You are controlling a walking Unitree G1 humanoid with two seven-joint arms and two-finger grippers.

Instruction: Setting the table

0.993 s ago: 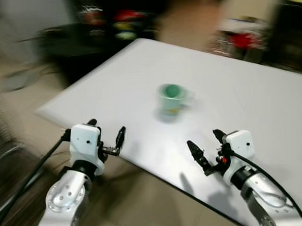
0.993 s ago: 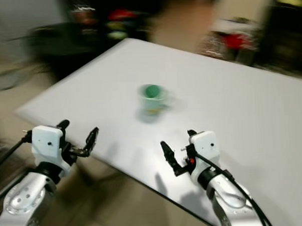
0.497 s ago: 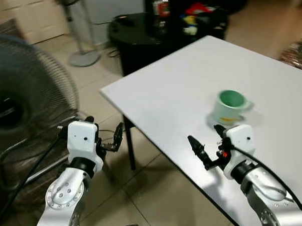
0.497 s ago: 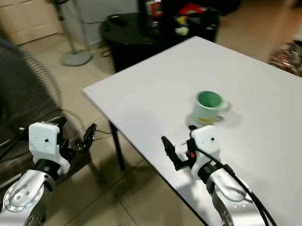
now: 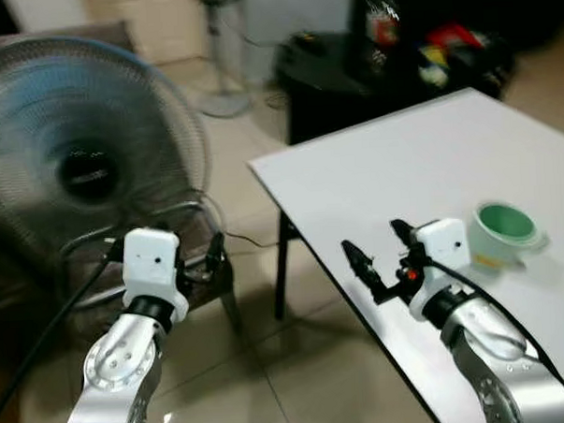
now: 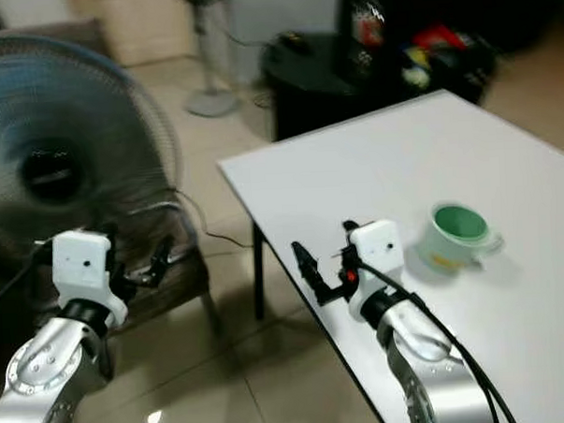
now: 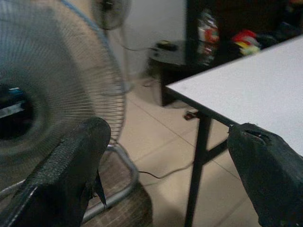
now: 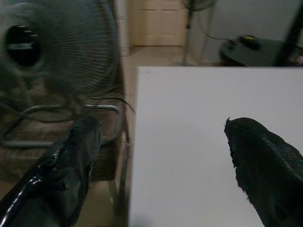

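While both grippers are empty, the risks read so:
Cup: green-lined mug (image 5: 504,232) stands upright on the white table (image 5: 420,159), far right of the near left corner.
Right gripper (image 5: 379,261): fingers spread, above the table's near edge, left of the mug.
Left gripper (image 5: 192,262): fingers spread, off the table, above the floor.
Fan (image 5: 83,155): large, just beyond the left gripper.
Risk: a careless left-arm swing could likely strike the fan; a hasty reach might tip the mug.
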